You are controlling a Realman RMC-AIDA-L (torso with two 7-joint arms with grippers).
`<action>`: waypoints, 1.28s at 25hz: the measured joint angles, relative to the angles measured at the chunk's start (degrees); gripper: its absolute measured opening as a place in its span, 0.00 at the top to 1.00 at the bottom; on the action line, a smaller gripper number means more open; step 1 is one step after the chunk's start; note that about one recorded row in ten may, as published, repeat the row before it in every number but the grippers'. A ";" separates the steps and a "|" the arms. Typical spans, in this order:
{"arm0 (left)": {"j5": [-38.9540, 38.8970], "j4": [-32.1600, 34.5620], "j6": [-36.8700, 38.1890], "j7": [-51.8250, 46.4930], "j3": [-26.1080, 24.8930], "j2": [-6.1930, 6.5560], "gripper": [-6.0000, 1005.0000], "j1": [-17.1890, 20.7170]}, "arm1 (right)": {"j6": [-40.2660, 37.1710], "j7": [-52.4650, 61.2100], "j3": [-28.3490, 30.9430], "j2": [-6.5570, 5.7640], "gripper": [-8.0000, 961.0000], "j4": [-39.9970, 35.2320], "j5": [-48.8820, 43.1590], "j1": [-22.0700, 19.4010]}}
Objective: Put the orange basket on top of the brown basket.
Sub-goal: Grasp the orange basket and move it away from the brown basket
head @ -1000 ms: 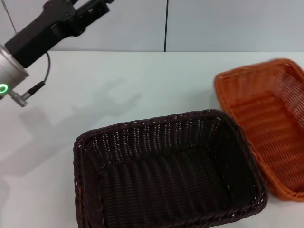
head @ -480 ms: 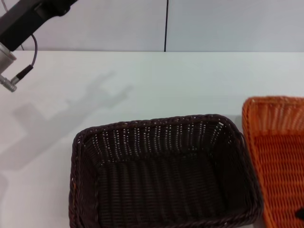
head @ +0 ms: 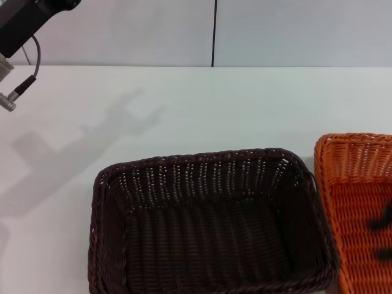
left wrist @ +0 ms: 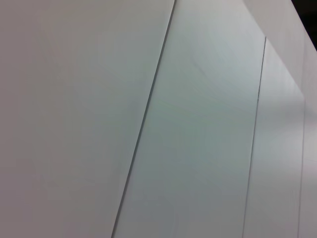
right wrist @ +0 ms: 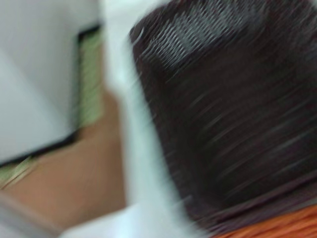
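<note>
The brown basket (head: pixel 208 226) stands on the white table at the front middle, open side up and empty. The orange basket (head: pixel 355 196) is right beside it on the right, its left rim close to the brown basket's right rim; most of it is cut off by the frame edge. Dark blurred shapes over its inside look like part of my right gripper (head: pixel 381 233). The right wrist view is smeared and shows the brown basket (right wrist: pixel 233 109) and a sliver of the orange basket (right wrist: pixel 282 228). My left arm (head: pixel 21 24) is raised at the far left; its gripper is out of view.
The white table (head: pixel 202 104) stretches behind the baskets to a pale wall (head: pixel 275 30). The left wrist view shows only wall panels (left wrist: pixel 198 124). The right wrist view shows the table's edge and a brown floor (right wrist: pixel 74 173) beyond it.
The orange basket has moved from the back right, tilted, to the front right beside the brown basket. My left arm has drawn up and to the left, nearly out of view.
</note>
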 joint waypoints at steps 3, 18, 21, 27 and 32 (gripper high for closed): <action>-0.11 0.41 0.15 0.25 -0.39 -0.08 0.14 -0.21 | 8.28 0.03 7.86 -2.54 0.43 1.76 2.20 1.73; -0.20 3.85 -0.20 1.94 -1.32 -0.15 0.14 -1.24 | 28.34 -2.52 1.36 -2.18 0.44 3.12 -1.06 1.35; -0.24 4.86 0.00 2.03 -1.34 -0.17 0.14 -1.74 | 30.81 -4.18 0.95 -1.37 0.44 4.03 -2.86 1.55; -0.21 6.15 0.31 2.09 -1.44 -0.13 0.14 -2.67 | 36.81 -4.83 -3.62 -0.82 0.45 8.79 -6.40 2.25; -0.09 6.53 0.50 2.09 -1.58 -0.07 0.14 -3.13 | 40.52 -5.80 -4.84 -0.18 0.45 12.20 -7.63 3.12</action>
